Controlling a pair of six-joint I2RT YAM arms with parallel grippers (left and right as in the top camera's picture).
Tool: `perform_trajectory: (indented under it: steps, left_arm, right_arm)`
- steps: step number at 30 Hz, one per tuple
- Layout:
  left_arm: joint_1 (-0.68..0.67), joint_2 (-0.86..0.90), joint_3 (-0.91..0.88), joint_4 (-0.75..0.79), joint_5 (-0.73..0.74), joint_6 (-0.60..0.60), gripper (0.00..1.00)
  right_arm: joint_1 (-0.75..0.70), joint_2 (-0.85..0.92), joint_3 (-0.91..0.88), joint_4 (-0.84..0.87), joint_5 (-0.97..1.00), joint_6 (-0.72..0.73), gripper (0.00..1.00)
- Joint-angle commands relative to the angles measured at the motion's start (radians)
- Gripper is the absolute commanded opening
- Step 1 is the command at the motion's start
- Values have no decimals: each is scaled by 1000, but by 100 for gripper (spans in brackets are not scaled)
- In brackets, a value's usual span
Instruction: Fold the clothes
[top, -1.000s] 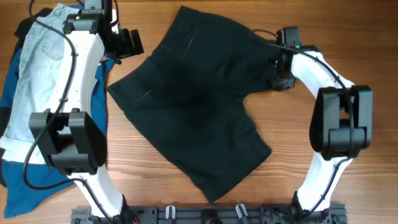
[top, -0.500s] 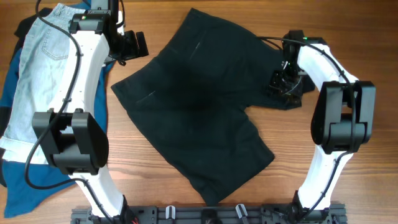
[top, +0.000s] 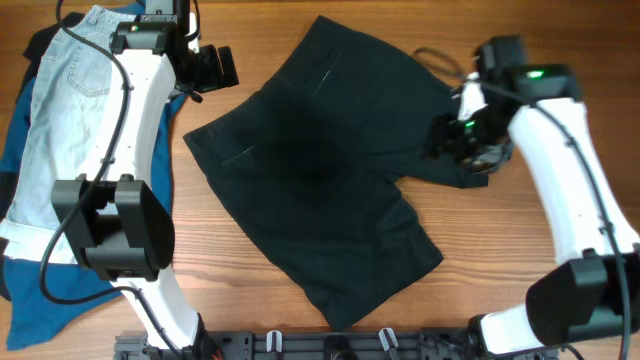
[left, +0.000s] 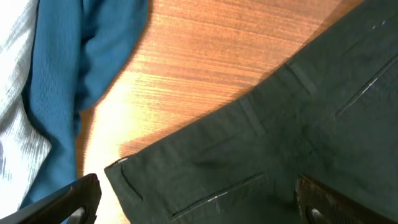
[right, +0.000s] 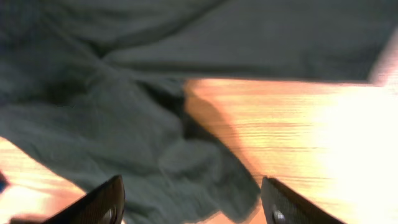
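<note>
The black shorts (top: 320, 160) lie spread flat across the middle of the table, one leg toward the front. My left gripper (top: 212, 70) is open above the table by the shorts' back left corner; its wrist view shows the shorts' edge with a pocket slit (left: 261, 155) between its fingertips (left: 199, 205). My right gripper (top: 468, 148) is open and hovers at the shorts' right edge. Its wrist view shows a rumpled flap of the black fabric (right: 155, 143) between its fingers (right: 193, 202), with nothing gripped.
Pale-blue denim shorts (top: 65, 110) lie on a deep-blue garment (top: 60, 275) at the table's left edge; the deep-blue cloth (left: 74, 68) also shows in the left wrist view. Bare wood lies right of the black shorts. A rail (top: 330, 345) runs along the front edge.
My right arm lifted higher above the table and the shorts' right edge stayed roughly where it was. My left gripper edged slightly right near the back left corner.
</note>
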Motion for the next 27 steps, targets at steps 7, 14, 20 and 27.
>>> perform_trajectory:
  steps: [7,14,20,27]
  left_arm:
    - [-7,71,19,181,214,356,96]
    - [-86,180,19,113,156,483,93]
    - [-57,201,16,-127,39,357,84]
    - [-44,201,-73,-235,38,317,83]
  right_arm:
    - [89,8,-129,194,-14,121,71]
    - [75,8,-129,183,-14,99,72]
    - [75,11,-130,195,-22,100,73]
    - [163,26,-169,256,-111,117,65]
